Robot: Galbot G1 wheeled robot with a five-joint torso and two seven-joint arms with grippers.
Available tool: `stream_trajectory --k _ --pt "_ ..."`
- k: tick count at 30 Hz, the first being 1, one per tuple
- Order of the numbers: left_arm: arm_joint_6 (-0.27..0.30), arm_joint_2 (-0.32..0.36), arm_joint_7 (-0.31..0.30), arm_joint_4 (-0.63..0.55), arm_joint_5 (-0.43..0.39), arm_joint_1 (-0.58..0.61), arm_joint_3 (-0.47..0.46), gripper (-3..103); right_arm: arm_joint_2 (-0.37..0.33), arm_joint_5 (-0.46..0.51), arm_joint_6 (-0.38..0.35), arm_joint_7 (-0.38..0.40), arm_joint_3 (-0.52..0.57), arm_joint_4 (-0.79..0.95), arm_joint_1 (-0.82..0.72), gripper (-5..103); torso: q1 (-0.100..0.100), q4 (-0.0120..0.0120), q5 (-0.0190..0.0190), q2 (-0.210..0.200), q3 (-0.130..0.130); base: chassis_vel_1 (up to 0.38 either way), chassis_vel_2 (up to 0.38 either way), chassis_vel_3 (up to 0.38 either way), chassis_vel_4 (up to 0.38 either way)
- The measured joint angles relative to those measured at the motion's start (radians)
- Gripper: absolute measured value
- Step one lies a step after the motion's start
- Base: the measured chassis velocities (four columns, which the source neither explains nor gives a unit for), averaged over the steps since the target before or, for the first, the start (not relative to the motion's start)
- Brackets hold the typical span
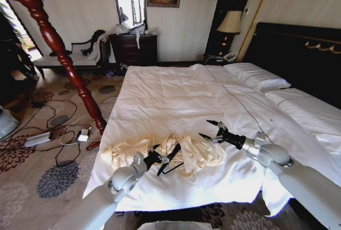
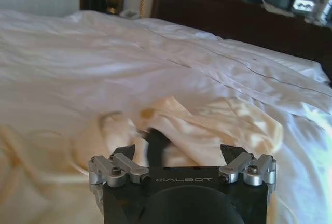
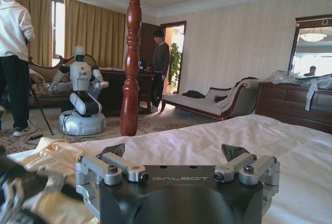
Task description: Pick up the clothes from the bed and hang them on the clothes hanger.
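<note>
Left gripper (image 1: 160,161), jaws wide, hovers over the clothes hanger (image 1: 171,159) on the clothes (image 1: 200,155); right gripper (image 1: 213,130) gapes nearby — slippery cloth could snag.

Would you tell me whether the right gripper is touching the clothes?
Apart. In the head view the right gripper hangs open above white bedding, a strip of sheet separating it from the clothes.

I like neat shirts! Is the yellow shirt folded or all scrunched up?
Scrunched up: the cream-yellow garment lies in a wrinkled heap on the bed, not folded.
</note>
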Motion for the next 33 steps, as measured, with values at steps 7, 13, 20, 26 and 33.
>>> stream_trajectory --k 7,13,20,26,33 --pt "-0.002 -0.060 0.004 0.095 0.030 -0.012 0.083 74 -0.012 0.001 -0.002 0.010 0.004 0.011 -0.020 100 0.000 0.0000 0.0000 0.000 0.000 0.000 0.000 0.000 0.000" --pt "0.005 -0.074 -0.004 0.155 0.047 -0.033 0.085 72 -0.017 0.003 -0.002 0.012 0.010 0.013 -0.028 100 0.000 -0.0002 -0.0001 0.000 0.000 0.000 0.000 0.000 0.000" --pt "0.004 -0.061 -0.006 0.145 0.046 -0.033 0.053 72 -0.012 0.003 -0.002 0.013 0.008 0.007 -0.025 100 0.000 0.0001 -0.0001 0.000 0.000 0.000 0.000 0.000 0.000" --pt "0.006 -0.040 -0.010 0.094 0.035 -0.024 0.028 70 -0.009 -0.001 -0.001 0.012 0.006 0.003 -0.025 100 0.000 0.0002 0.0000 0.000 0.000 0.000 0.000 0.000 0.000" --pt "0.011 -0.031 -0.008 0.083 0.033 -0.020 0.025 74 -0.010 -0.006 0.000 0.011 0.005 0.002 -0.028 100 0.000 0.0001 0.0000 0.000 0.000 0.000 0.000 0.000 0.000"
